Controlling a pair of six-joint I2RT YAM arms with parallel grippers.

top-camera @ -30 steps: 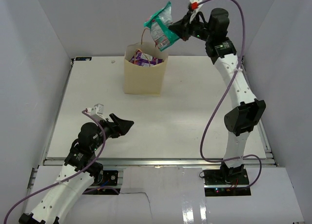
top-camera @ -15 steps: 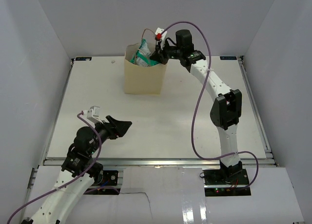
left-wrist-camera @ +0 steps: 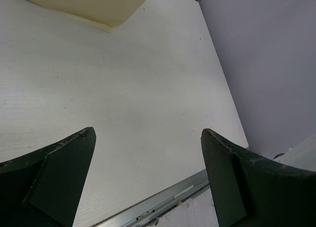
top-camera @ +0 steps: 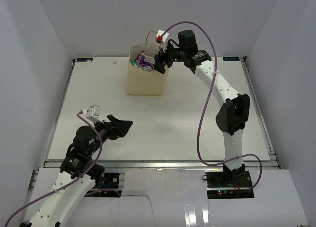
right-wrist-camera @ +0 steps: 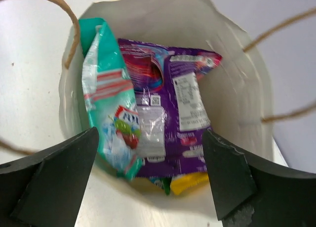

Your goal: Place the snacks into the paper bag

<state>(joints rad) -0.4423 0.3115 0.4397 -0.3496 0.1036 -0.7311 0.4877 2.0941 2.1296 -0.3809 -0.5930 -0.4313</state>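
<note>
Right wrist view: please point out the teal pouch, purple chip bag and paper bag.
teal pouch [right-wrist-camera: 106, 86], right wrist view, its striped middle.
purple chip bag [right-wrist-camera: 190, 106], right wrist view, white label.
paper bag [right-wrist-camera: 242, 94], right wrist view, inner wall.

At six o'clock inside the paper bag [right-wrist-camera: 237, 89], a yellow packet [right-wrist-camera: 190, 182] lies mostly buried under the purple chip bag [right-wrist-camera: 182, 89].

matt paper bag [right-wrist-camera: 237, 64], glossy plastic snack pkts [right-wrist-camera: 187, 103], smooth white table [left-wrist-camera: 123, 89], matt blk fingers [left-wrist-camera: 54, 182]
</note>
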